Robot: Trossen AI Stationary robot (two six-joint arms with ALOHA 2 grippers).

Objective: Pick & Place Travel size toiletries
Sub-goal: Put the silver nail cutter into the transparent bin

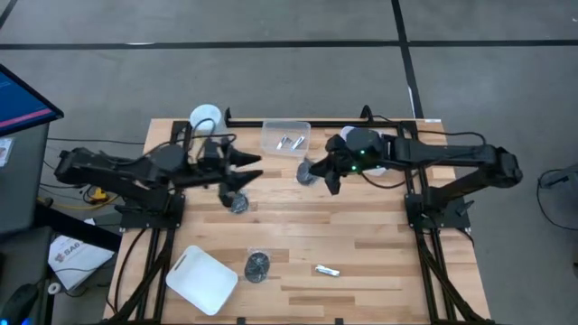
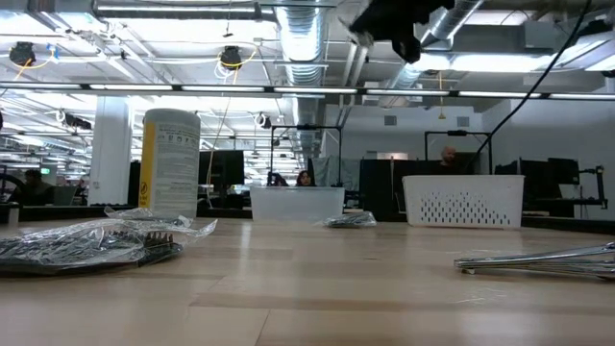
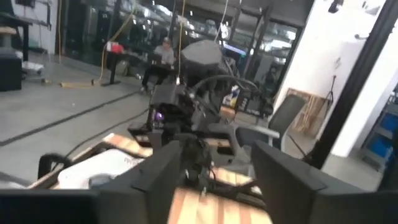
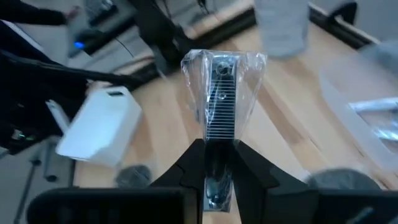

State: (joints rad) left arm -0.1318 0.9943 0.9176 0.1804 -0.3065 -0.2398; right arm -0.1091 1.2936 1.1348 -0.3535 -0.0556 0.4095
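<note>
Crinkly clear wrap round a dark ribbed oblong piece (image 4: 219, 106) is what the right gripper (image 4: 217, 180) has: fingers pinched tight on one end, the rest sticking out past the tips. High view puts that gripper (image 1: 318, 171) above the table's back-centre, just beside the clear plastic bin (image 1: 285, 137) w/ silvery tubes inside.

Handling, my guess: light, stiff core, but the film is slippery and loose, so grip the solid body, not the wrap. End hold lets it swing; mid-body would be steadier.

Left gripper (image 1: 242, 171) hangs over the table's left-centre, fingers spread apart, nothing between them, w/ a dark wrapped lump (image 1: 238, 204) on the wood just beside it.

Front of table: another dark wrapped lump (image 1: 257, 265), a small silvery tube (image 1: 326, 270), a white square tray (image 1: 202, 280).
</note>
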